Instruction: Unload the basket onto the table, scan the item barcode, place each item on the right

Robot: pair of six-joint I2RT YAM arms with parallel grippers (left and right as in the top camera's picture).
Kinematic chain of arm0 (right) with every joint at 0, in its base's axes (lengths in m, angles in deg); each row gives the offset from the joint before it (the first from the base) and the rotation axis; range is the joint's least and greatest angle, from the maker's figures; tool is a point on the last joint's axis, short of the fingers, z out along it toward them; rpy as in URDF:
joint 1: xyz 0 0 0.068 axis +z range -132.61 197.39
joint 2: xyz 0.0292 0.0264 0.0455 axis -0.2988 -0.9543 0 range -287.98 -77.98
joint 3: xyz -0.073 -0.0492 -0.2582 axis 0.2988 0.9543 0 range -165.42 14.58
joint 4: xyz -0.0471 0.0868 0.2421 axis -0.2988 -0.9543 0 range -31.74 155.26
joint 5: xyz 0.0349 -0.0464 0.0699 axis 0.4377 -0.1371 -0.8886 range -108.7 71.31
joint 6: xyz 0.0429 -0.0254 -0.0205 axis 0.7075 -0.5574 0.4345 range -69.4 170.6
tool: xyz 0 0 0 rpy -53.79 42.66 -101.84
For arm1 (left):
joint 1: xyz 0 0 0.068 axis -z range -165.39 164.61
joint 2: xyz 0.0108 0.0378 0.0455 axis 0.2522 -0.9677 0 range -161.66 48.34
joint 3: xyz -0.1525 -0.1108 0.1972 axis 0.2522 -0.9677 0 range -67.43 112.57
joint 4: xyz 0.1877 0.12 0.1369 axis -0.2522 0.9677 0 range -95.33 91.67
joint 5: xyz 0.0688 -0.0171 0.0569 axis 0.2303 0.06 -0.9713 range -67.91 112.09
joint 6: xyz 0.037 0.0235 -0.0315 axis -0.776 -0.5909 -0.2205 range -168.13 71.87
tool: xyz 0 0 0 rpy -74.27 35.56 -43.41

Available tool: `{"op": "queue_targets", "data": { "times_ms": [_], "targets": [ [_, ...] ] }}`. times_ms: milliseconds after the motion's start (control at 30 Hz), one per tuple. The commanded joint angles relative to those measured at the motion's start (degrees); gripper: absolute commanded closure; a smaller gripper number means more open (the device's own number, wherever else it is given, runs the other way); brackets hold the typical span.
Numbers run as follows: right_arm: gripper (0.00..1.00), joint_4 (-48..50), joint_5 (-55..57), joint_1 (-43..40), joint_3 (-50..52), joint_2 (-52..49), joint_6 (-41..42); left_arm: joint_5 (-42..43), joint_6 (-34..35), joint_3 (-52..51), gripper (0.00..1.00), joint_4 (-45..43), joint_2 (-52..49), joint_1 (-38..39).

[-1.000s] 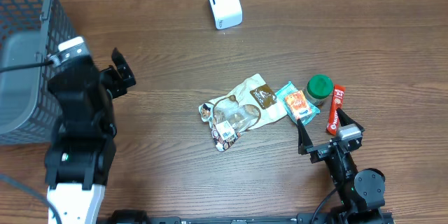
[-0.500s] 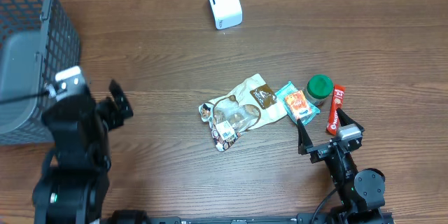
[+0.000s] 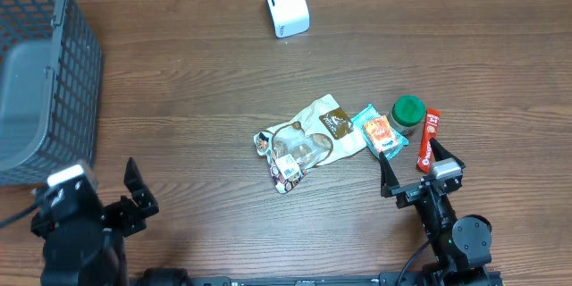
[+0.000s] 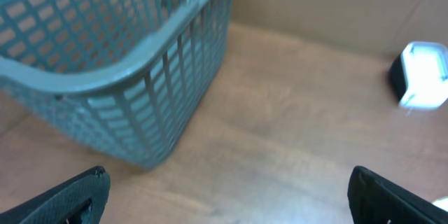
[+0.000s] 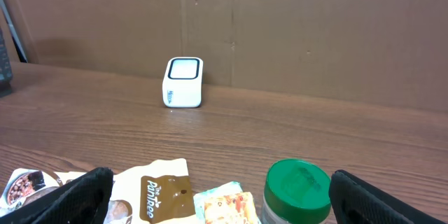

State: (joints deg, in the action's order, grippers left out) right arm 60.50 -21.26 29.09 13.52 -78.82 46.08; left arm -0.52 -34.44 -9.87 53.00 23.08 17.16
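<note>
The white barcode scanner (image 3: pixel 286 5) stands at the back of the table, also visible as the scanner (image 5: pixel 184 82) in the right wrist view and the scanner (image 4: pixel 422 75) in the left wrist view. A cluster of items lies right of centre: a cream snack bag (image 3: pixel 326 125), a clear snack bag (image 3: pixel 288 154), a teal cracker packet (image 3: pixel 379 131), a green-lidded jar (image 3: pixel 407 113) and a red stick packet (image 3: pixel 430 139). My right gripper (image 3: pixel 416 164) stands open just in front of them, holding nothing. My left gripper (image 3: pixel 138 192) is open and empty at the front left.
A grey mesh basket (image 3: pixel 40 71) fills the back left corner; its near wall (image 4: pixel 119 63) looms in the left wrist view. A brown cardboard wall runs behind the table.
My left arm has pulled back from beside the basket toward the table's front left edge. The right arm and the items have not moved.
</note>
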Motion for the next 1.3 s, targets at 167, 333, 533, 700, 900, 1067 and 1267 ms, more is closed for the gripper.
{"op": "queue_targets", "data": {
  "times_ms": [167,333,533,700,900,1067,1267],
  "targets": [
    [0.0,0.1,0.4,-0.2,0.6,0.7,0.2,5.2,-0.9,-13.9,0.0,-19.7,12.7,0.2],
    [0.0,0.1,0.3,-0.2,0.6,0.7,0.2,12.5,-4.2,-24.3,0.0,-41.3,18.4,0.2],
    [0.0,0.1,0.4,-0.2,0.6,0.7,0.2,20.1,-7.4,-36.8,0.01,-66.3,23.9,0.2],
    [0.0,0.1,0.4,-0.2,0.6,0.7,0.2,21.8,-7.3,-45.1,0.0,-76.5,25.1,0.1],
    [0.0,0.1,0.4,-0.2,0.6,0.7,0.2,22.6,-7.3,-52.6,0.0,-78.5,25.1,0.1],
    [0.0,0.1,0.3,-0.2,0.6,0.7,0.2,22.7,-7.3,-56.7,0.01,-77.9,25.1,0.0],
    [0.0,0.1,0.4,-0.2,0.6,0.7,0.2,22.9,-7.3,-57.3,0.0,-67.8,25.1,0.0]
  ]
}}
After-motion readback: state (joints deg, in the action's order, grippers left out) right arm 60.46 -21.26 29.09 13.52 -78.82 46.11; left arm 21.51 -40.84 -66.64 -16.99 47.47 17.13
